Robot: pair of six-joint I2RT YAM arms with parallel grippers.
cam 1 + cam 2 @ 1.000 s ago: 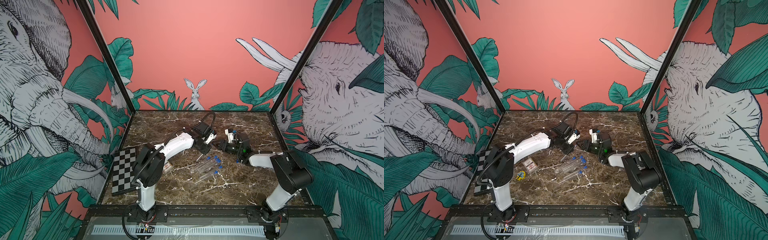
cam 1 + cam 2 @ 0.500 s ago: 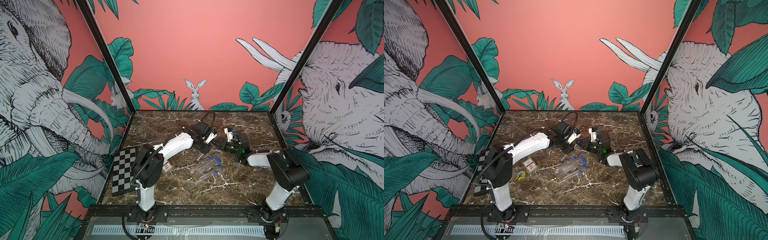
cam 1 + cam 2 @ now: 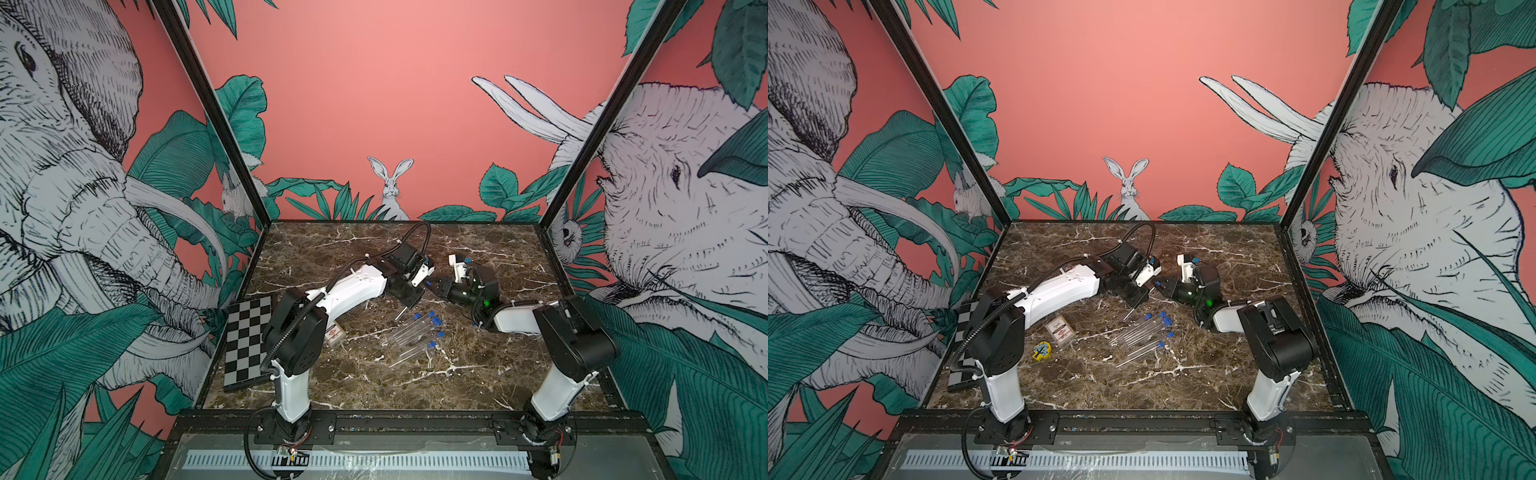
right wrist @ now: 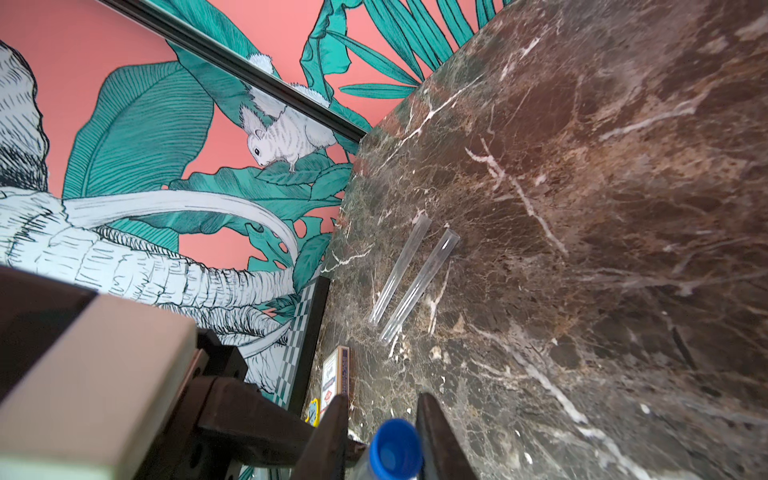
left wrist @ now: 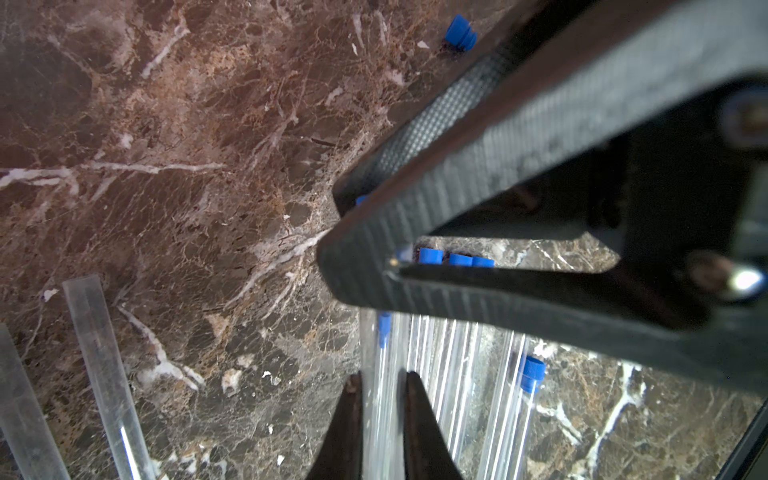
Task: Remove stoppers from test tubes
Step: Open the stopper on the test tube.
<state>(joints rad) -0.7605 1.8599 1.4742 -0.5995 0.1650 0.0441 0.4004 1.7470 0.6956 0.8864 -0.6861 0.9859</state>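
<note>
Left jaws clench thin clear tube; right jaws flank its blue plastic stopper, grip unclear. Clamp squarely, pull axially.

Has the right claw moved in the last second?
Yes. The right claw has edged sideways toward the left claw, judged against the test tubes lying unmoved on the table.
</note>
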